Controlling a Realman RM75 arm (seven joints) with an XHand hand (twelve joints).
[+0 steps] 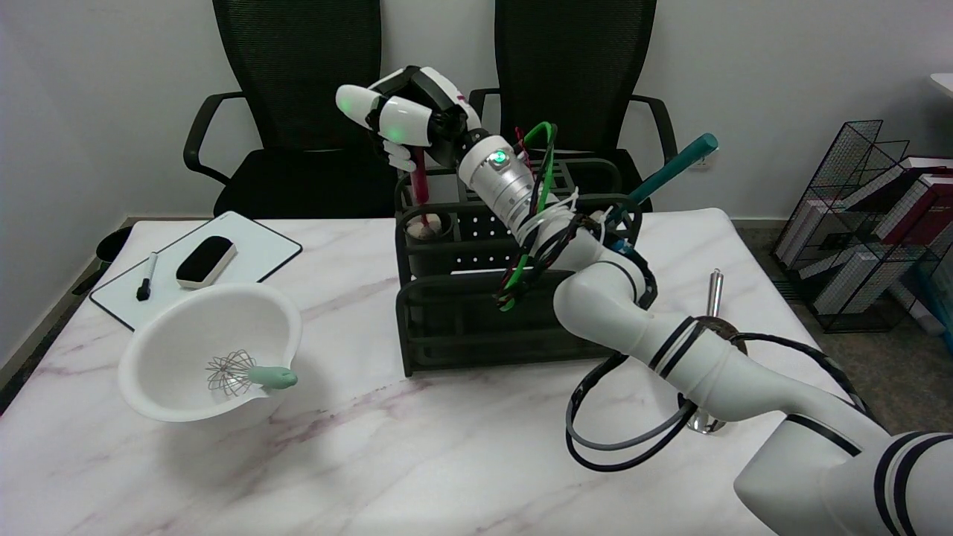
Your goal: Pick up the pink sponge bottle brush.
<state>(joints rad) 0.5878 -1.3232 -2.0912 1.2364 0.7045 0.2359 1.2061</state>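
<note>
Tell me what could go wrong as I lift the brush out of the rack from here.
1. The right hand grips only the top of the pink sponge bottle brush; its sponge head is still down in a narrow compartment of the black rack, so a tilted pull may snag it.
2. A snag could drag the rack across the table.
3. The forearm crosses above the rack close to the teal-handled tool; swinging right might knock it.
</note>
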